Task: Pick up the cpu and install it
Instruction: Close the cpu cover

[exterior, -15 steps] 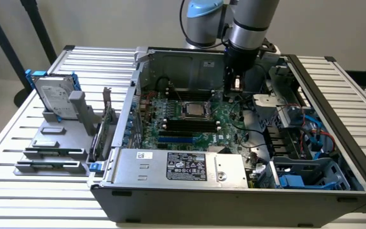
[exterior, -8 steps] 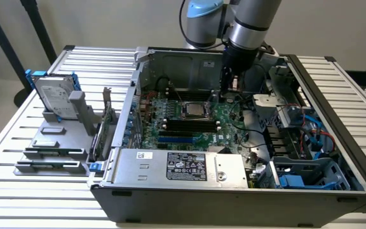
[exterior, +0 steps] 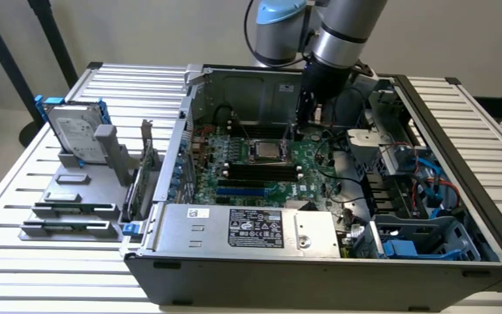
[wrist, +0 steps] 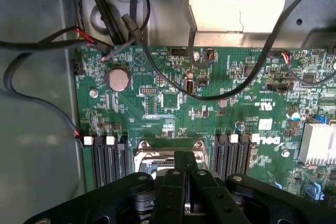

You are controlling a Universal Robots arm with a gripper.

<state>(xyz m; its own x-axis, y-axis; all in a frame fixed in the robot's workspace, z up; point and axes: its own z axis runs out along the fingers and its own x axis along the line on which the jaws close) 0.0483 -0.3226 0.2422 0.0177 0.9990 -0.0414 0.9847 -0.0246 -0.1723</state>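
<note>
1 small, square, silver-grey metal-topped cpu (exterior: 264, 152) seems to be sitting in the socket mid-way across 1 green motherboard (wrist: 168, 98). 1 black 2-fingered gripper (wrist: 185, 161) is hanging just over that board, fingers pressed together, gripping nothing.

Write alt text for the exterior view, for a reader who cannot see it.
A robot arm reaches down into an open computer case lying on a slatted table, its jaws shut low over the green motherboard, close by the processor socket. On the exterior view's left, a grey rack holds a hard drive in a blue frame.
</note>
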